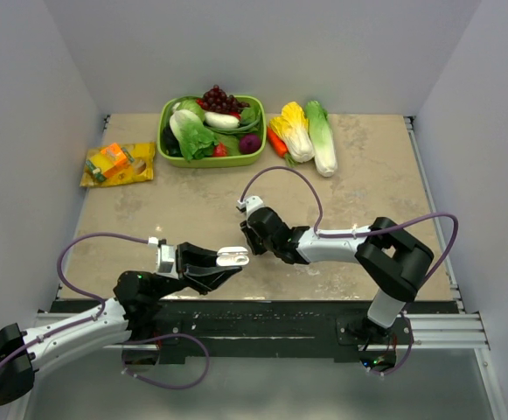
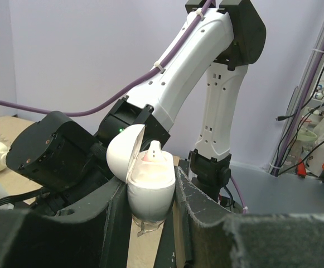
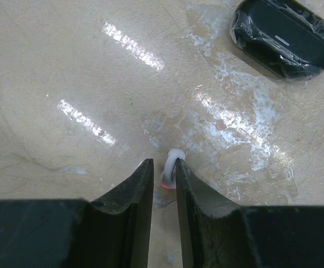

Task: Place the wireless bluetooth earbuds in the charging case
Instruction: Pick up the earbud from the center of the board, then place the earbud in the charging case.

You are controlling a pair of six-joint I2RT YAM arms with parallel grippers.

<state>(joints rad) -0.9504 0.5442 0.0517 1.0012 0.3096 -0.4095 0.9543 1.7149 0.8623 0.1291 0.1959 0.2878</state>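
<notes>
The left claw (image 1: 225,262) is held up off the worktop (image 3: 67,67), near the middle of the near edge. It is squeezed tight on a white charging case (image 2: 150,187), with one finger on each side. The case is shaped like an egg. Its lid is flipped open and leans to the left in the left wrist view. One white earbud (image 2: 152,152) already sits inside the case, and its pinkish tip pokes up.

The right claw (image 3: 164,180) is just to the right of the left claw and a bit farther away. It points down at the worktop. Its two fingers are almost closed, with only a thin gap between them. A second white earbud (image 3: 174,160) is between the tips. A tiny red light shows on this bud. I cannot tell if the bud is lifted or touching the worktop.

A black case (image 3: 284,36) wrapped in shiny clear plastic lies on the worktop. It is shut. In the right wrist view it is past the claw and off to the right, well apart from the bud.

At the far side of the worktop is a green basket (image 1: 212,163) full of toy fruit and veggies. Two toy cabbages (image 1: 309,131) and a carrot lie just right of it. A yellow snack bag (image 1: 118,164) lies to its left.
</notes>
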